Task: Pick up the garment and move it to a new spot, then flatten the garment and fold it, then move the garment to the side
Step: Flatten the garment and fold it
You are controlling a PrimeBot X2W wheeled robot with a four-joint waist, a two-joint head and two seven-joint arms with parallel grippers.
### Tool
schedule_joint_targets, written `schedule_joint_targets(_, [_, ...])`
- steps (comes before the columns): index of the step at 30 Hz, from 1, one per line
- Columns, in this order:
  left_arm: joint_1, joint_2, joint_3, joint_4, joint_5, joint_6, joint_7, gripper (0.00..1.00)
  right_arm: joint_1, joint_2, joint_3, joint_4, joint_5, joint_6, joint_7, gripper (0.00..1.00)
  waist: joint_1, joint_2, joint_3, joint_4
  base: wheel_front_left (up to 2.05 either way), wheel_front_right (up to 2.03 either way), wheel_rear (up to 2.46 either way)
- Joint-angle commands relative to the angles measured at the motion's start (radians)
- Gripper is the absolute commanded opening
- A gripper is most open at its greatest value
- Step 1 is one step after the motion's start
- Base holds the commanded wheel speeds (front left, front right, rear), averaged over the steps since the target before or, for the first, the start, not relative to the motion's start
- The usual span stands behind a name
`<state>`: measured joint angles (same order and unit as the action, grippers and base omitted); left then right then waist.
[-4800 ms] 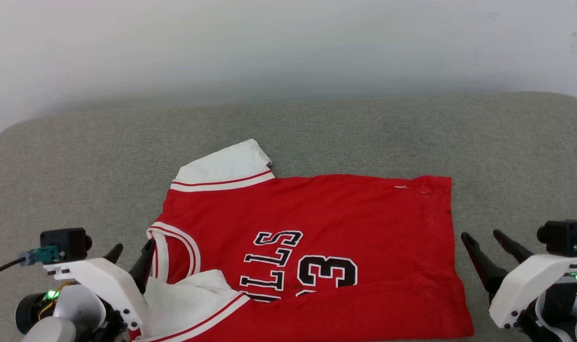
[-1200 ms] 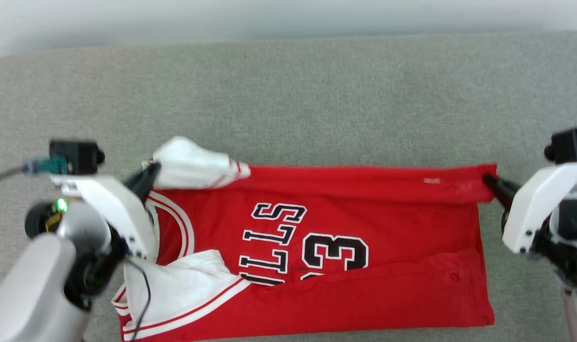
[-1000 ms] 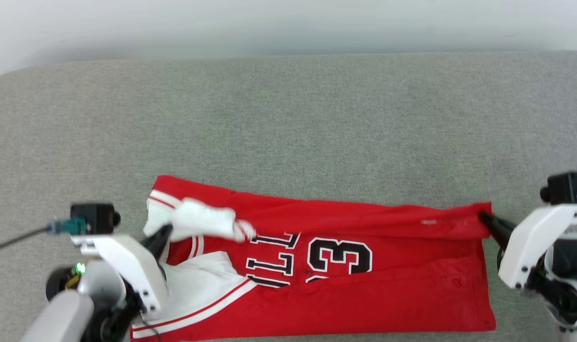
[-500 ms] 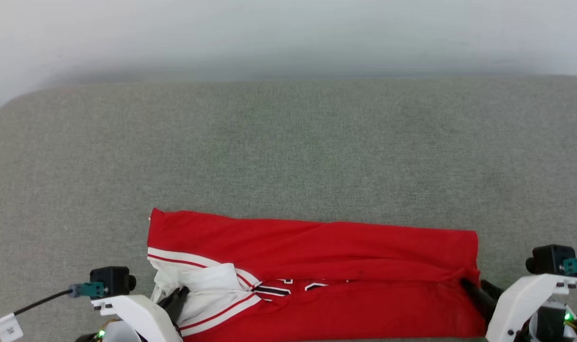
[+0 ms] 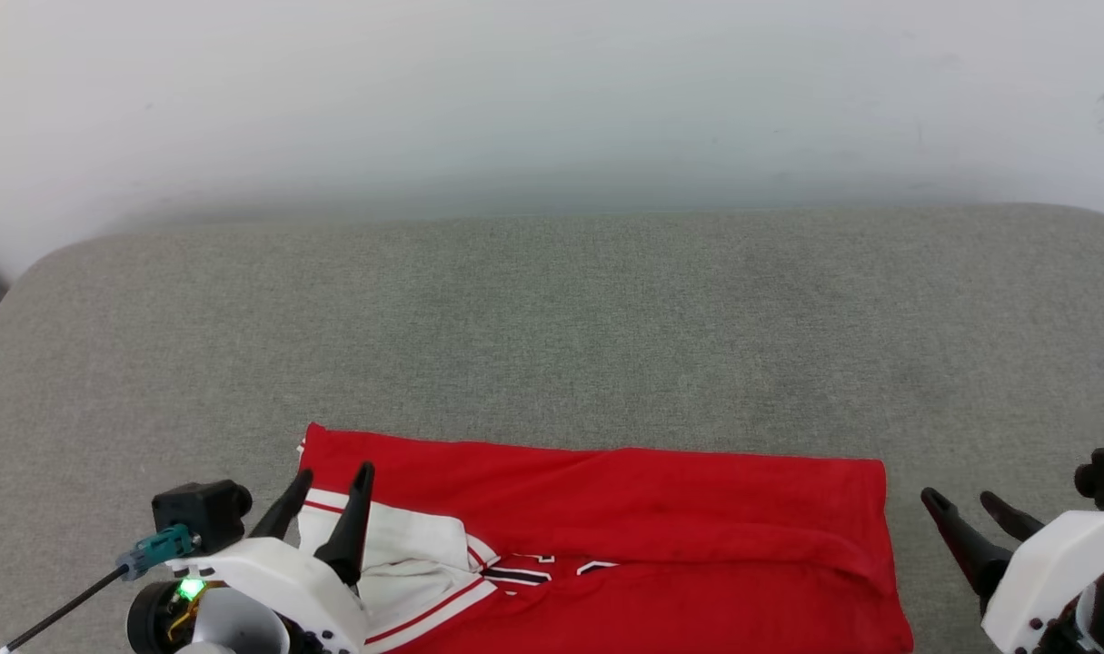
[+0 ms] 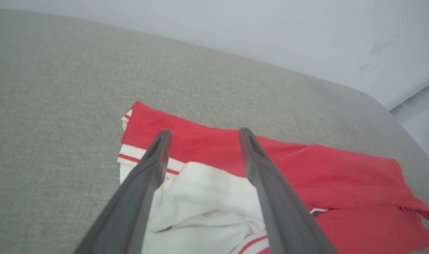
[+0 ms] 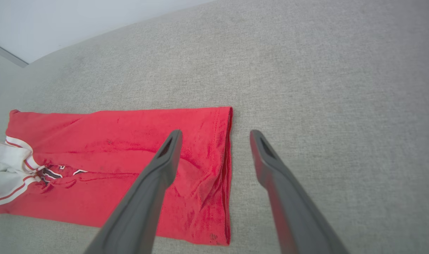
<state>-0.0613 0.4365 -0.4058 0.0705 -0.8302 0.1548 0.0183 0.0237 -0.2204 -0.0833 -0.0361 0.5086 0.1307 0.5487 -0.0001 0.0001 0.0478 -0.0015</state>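
Head view: the garment (image 5: pixel 606 490) lies along the near edge of the grey padded surface (image 5: pixel 552 318), a long red band reaching from left of the middle towards the right. Its far long side is doubled over towards you, so only a sliver of black lettering shows. Your left gripper (image 5: pixel 333 472) stands open and empty above the collar end. Your right gripper (image 5: pixel 959 498), also open and empty, sits just beside the hem end, clear of the cloth. Left wrist view: the two dark fingers straddle the white sleeve (image 6: pixel 207 197), which is bunched and creased under the red flap; whether they touch it cannot be told. Right wrist view: the hem (image 7: pixel 225 169) runs fairly straight between the far and near edges, but the flap beside it puckers into a ridge. The lengthwise fold looks made, with the crosswise fold yet to do. To do it well, tuck the sleeve flat inside the band first and press out the ridge near the hem. Then pinch every layer at each corner and keep both ends level as you carry one end over the other.
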Motion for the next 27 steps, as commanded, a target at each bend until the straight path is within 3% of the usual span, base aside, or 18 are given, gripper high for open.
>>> schedule_joint_targets(1, [-0.019,0.000,0.008,-0.017,0.022,0.010,-0.029,1.00,0.004,-0.002,-0.024,-0.011,-0.009,0.000,0.020,1.00,0.0001,-0.0001,-0.005,0.000,0.00,0.00,0.00])
schedule_joint_targets(9, [-0.053,-0.016,0.050,-0.084,0.142,0.062,-0.228,1.00,-0.030,0.010,-0.155,-0.029,-0.021,0.000,0.246,1.00,0.0001,-0.0001,0.013,0.030,0.00,0.00,0.00])
schedule_joint_targets(14, [-0.071,-0.029,0.075,-0.127,0.216,0.084,-0.272,1.00,-0.050,0.034,-0.184,-0.038,-0.041,0.000,0.377,1.00,0.0001,-0.0001,0.051,0.071,0.00,0.00,0.00])
schedule_joint_targets(27, [-0.088,-0.052,0.071,-0.194,0.313,0.066,-0.284,1.00,-0.067,0.091,-0.157,0.149,-0.022,0.000,0.456,1.00,0.0001,-0.0001,0.134,0.138,0.00,0.00,0.00])
